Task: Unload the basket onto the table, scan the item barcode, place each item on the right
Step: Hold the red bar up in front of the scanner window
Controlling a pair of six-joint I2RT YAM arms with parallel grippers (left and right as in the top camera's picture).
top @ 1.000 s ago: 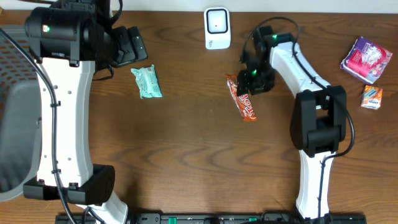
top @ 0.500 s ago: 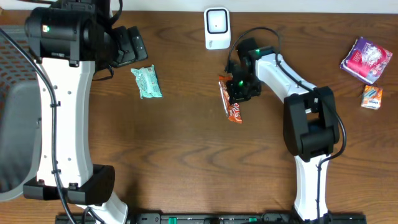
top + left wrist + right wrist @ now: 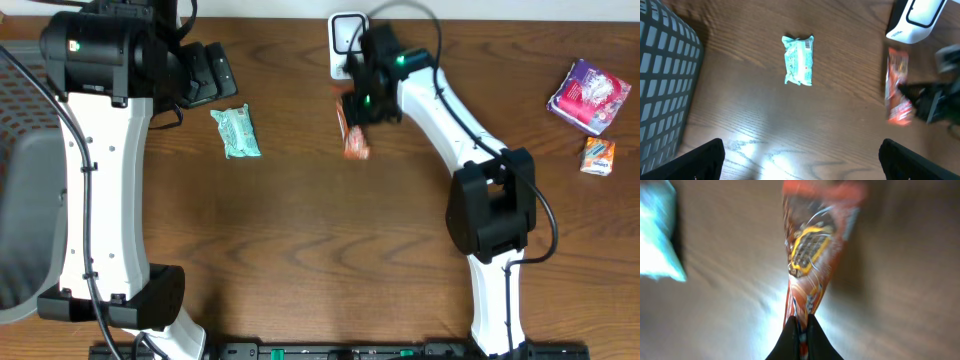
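Pinching one end of a glossy orange wrapper (image 3: 807,250) is the right hand (image 3: 800,326)

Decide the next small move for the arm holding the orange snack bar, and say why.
Probably ease the orange snack bar up to the white scanner and turn its barcode toward it. The right gripper is shut on the bar's end, and the bar is just beside the scanner.

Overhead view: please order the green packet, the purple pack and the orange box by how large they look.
1. purple pack, largest
2. green packet, somewhat smaller
3. orange box, clearly smallest
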